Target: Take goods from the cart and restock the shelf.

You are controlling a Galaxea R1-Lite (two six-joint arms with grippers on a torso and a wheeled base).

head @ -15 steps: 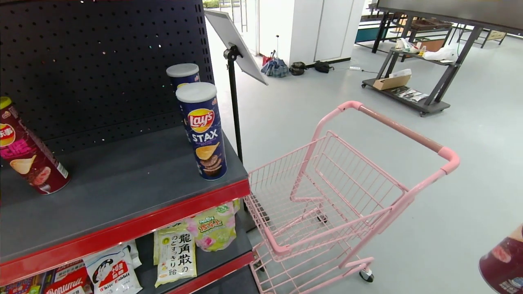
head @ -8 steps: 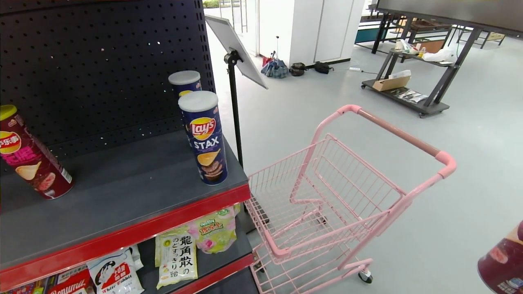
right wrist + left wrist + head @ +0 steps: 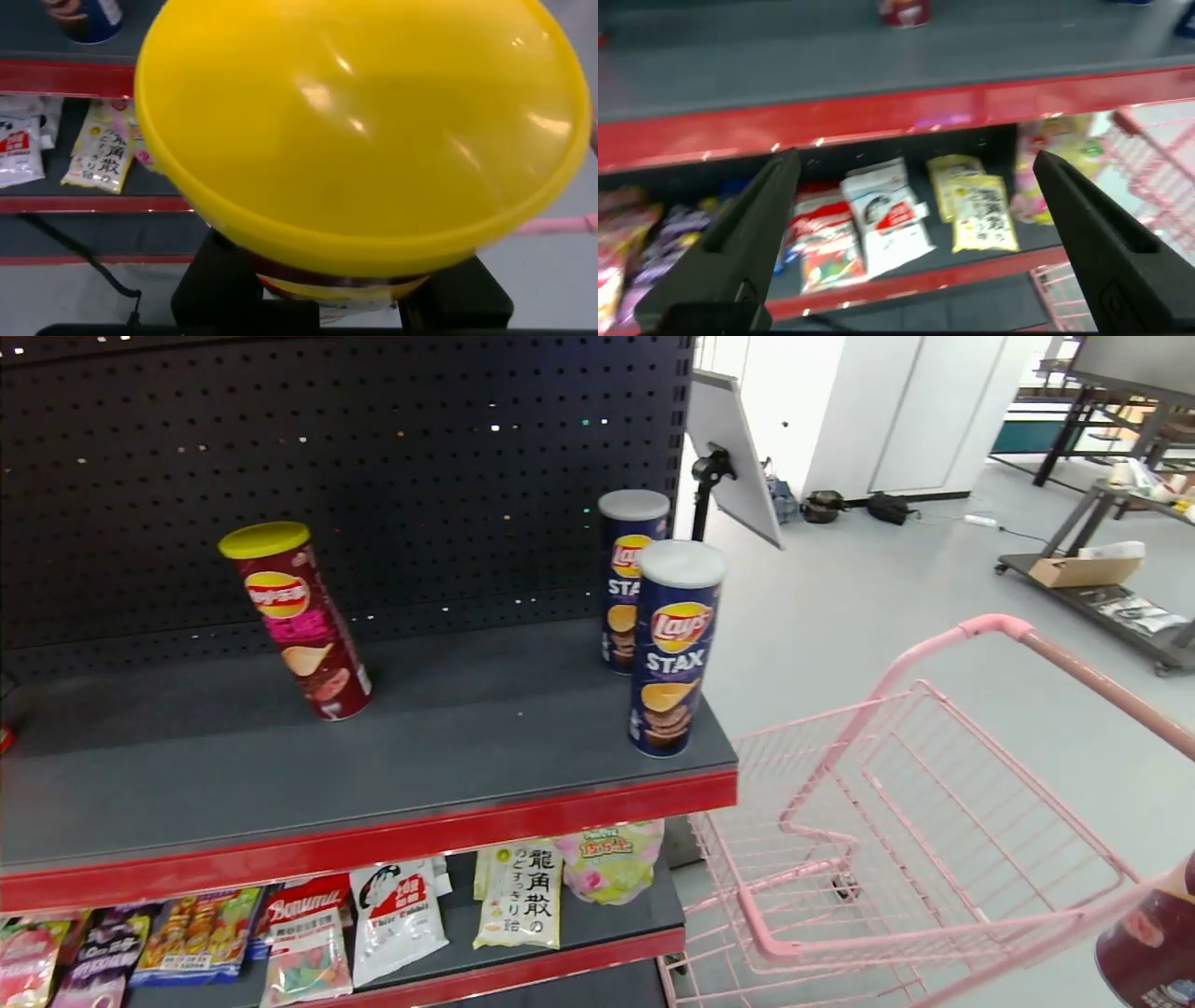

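My right gripper (image 3: 341, 297) is shut on a maroon chip can with a yellow lid (image 3: 364, 121); the can's base shows at the lower right corner (image 3: 1153, 957), beside the pink cart (image 3: 934, 784). The cart's basket looks empty. On the grey top shelf (image 3: 448, 747) a matching maroon can (image 3: 297, 621) stands near the pegboard. Two blue cans stand at the shelf's right end, one at the front (image 3: 674, 649) and one behind it (image 3: 627, 579). My left gripper (image 3: 915, 159) is open, level with the shelf's red front edge (image 3: 878, 107), with nothing between its fingers.
Snack bags (image 3: 523, 896) lie along the lower shelf (image 3: 878, 215). A tilted white board on a black stand (image 3: 733, 457) is just past the shelf's right end. Open grey floor lies beyond the cart, with a low trolley (image 3: 1102, 588) farther off.
The head camera has turned left, so more of the shelf shows and the cart sits further right. The held can stays at the lower right corner.
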